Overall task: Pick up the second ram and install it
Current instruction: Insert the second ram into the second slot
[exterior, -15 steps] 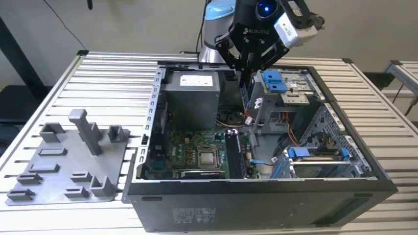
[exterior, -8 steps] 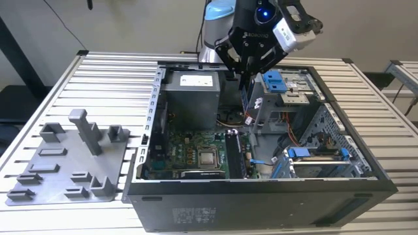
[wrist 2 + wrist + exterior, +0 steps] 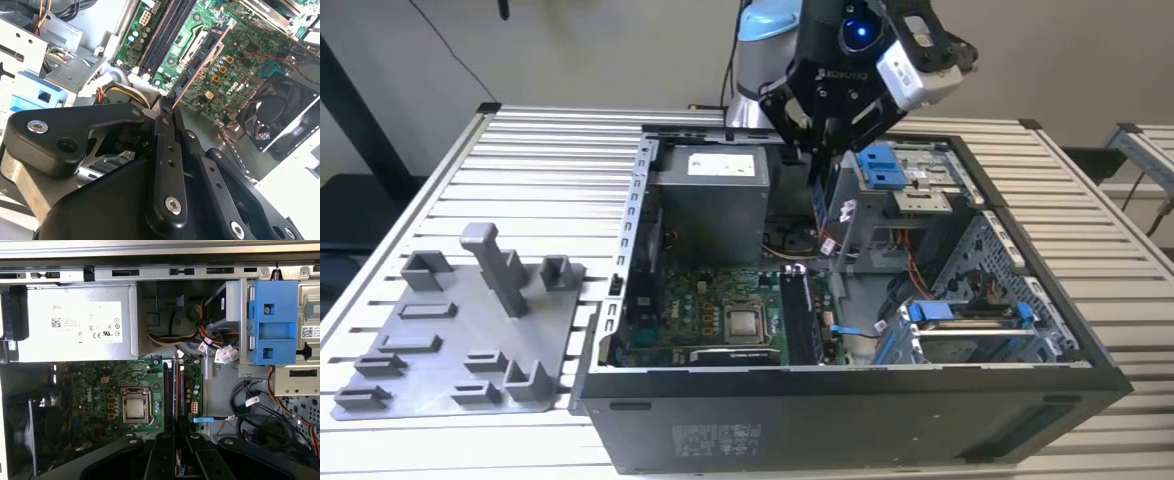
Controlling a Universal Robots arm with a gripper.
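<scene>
In the second wrist view, your gripper (image 3: 167,107) is clenched on one end of the second ram (image 3: 200,60). The stick juts out over the motherboard (image 3: 260,45), apart from the long black slots (image 3: 165,30). You hold it only by that end, so I judge it could pivot or slip between the pads if its far edge catches on anything.

In the first wrist view, you see the second ram (image 3: 175,390) edge-on, lying along the slots (image 3: 165,390). I cannot tell which slot it sits over. If it comes down skewed, it could jam on the slot walls or the end clips. The loose cables (image 3: 260,410) beside the board could also snag the gripper.

In the exterior view, the gripper (image 3: 821,140) hangs over the open computer case (image 3: 854,420) with the second ram (image 3: 822,205) hanging upright beneath it, above the board. The case lies on a slatted metal table (image 3: 547,150). A grey tray (image 3: 400,340) sits beside it on the exterior view's left, with a pale wall (image 3: 587,50) behind.
</scene>
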